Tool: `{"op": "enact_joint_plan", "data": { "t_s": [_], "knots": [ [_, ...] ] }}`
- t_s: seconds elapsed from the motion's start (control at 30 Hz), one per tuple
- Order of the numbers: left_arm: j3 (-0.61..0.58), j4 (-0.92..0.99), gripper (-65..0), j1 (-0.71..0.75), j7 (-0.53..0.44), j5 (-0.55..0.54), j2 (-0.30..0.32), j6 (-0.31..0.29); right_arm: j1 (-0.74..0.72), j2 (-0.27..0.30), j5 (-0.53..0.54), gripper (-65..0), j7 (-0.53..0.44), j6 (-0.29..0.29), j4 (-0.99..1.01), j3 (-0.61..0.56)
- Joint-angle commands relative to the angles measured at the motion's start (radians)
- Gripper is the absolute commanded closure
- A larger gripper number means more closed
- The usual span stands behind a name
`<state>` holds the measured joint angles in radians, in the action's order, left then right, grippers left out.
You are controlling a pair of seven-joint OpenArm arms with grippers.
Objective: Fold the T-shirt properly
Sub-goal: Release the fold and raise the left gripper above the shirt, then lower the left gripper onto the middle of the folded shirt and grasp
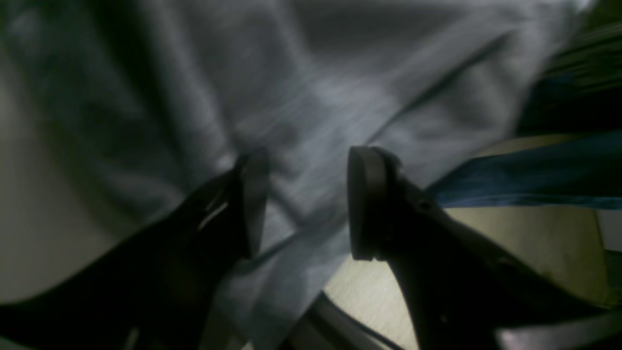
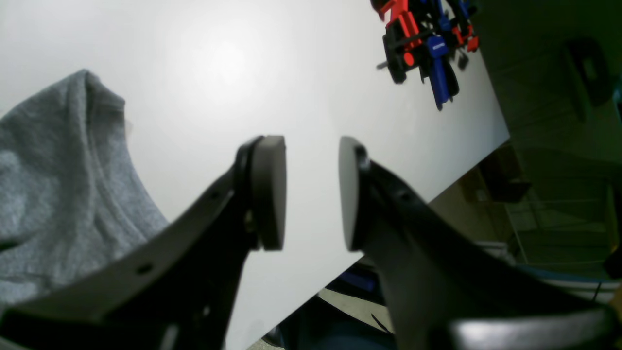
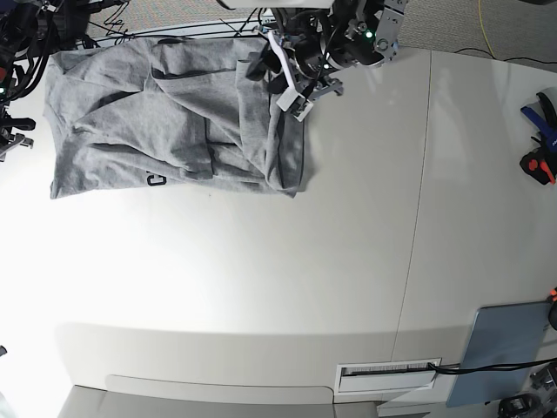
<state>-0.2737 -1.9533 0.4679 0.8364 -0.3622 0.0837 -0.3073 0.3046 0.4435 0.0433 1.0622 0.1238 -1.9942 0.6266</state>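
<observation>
The T-shirt (image 3: pixel 174 122) lies rumpled and part-folded at the far edge of the white tabletop (image 3: pixel 348 261). Our left end effector (image 1: pixel 306 204), released, hovers over its cloth; we should pinch one edge layer cleanly. Only the right wrist view shows our right end effector (image 2: pixel 311 194) parted, empty, over bare tabletop.

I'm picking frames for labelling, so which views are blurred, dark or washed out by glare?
Left wrist view: dim and motion-blurred, T-shirt streaked behind the open left gripper. Right wrist view: sharp on the open right gripper, with a bright glare patch on the white table. Base view: evenly lit, with soft glare mid-table.
</observation>
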Motion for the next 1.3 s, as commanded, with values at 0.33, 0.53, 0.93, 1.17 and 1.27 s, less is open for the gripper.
{"op": "enact_joint_plan", "data": {
  "t_s": [0.33, 0.53, 0.93, 1.17, 1.27],
  "knots": [
    [-0.003, -0.019, -27.5, -0.033, -0.025, 0.120, -0.003, 0.109, -0.005, 0.021, -0.009, -18.6, -0.019, -0.005, -0.014, 0.010],
    [-0.006, 0.019, -27.5, -0.033, -0.012, 0.112, -0.003, 0.095, -0.005, 0.021, -0.009, -18.6, -0.014, -0.005, -0.014, 0.010],
    [-0.006, 0.023, -27.4, -0.032, 0.073, -0.069, -0.003, 0.010, -0.005, 0.021, -0.009, -18.6, -0.014, -0.005, -0.014, 0.010],
    [-0.005, 0.024, -27.2, -0.031, 0.065, 0.032, -0.003, 0.034, -0.005, 0.022, -0.009, -18.6, -0.006, -0.005, -0.014, 0.010],
    [-0.005, 0.024, -27.2, -0.031, 0.054, 0.101, -0.003, 0.108, -0.005, 0.021, -0.009, -18.6, -0.002, -0.005, -0.014, 0.010]
  ]
}}
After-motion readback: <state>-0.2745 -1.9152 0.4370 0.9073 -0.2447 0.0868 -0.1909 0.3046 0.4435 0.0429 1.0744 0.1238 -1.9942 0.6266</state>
